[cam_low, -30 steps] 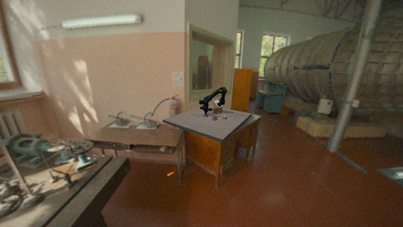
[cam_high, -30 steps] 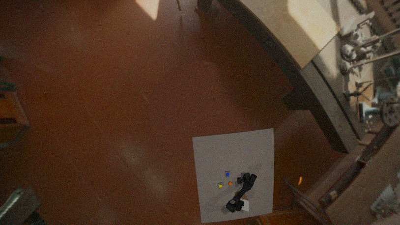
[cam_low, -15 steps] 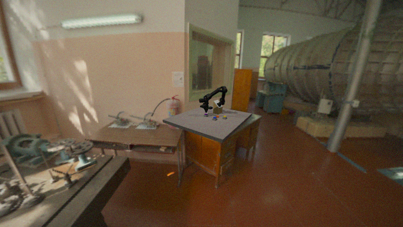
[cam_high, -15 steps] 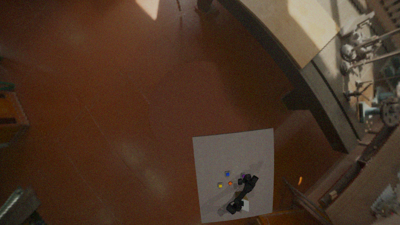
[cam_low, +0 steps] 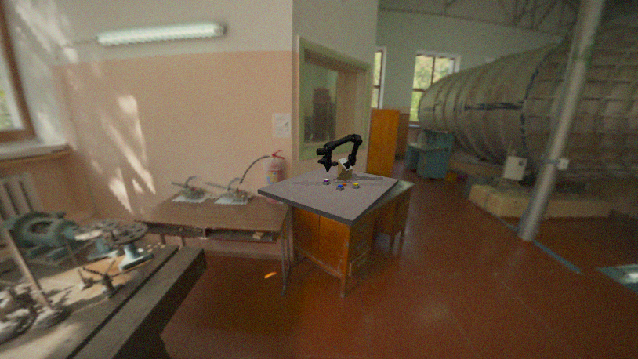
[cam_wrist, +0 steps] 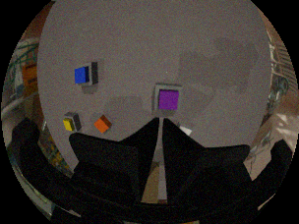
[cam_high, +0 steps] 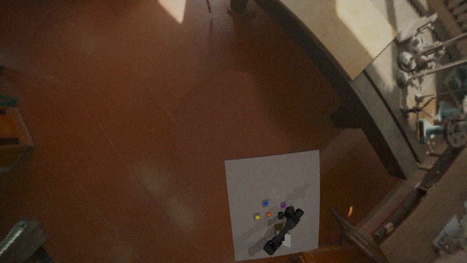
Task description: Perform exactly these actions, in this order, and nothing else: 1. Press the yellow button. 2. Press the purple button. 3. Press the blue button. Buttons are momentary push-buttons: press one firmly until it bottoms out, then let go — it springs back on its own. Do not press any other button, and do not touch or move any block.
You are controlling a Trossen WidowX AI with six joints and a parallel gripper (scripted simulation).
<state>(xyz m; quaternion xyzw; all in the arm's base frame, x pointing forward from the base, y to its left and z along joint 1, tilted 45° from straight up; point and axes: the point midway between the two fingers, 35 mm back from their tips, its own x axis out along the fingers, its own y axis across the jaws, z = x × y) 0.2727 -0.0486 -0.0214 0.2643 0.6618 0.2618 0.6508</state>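
Observation:
My gripper is shut and empty, raised above the table. In the wrist view its tips show just below the purple button, with a gap above the button in the exterior view. The blue button and yellow button stand in grey housings, apart from the gripper. The purple button stands up in its housing.
An orange block lies near the yellow button. A small white piece shows beside the right finger, partly hidden. A tan and white box-like thing stands by the arm's base on the grey table top.

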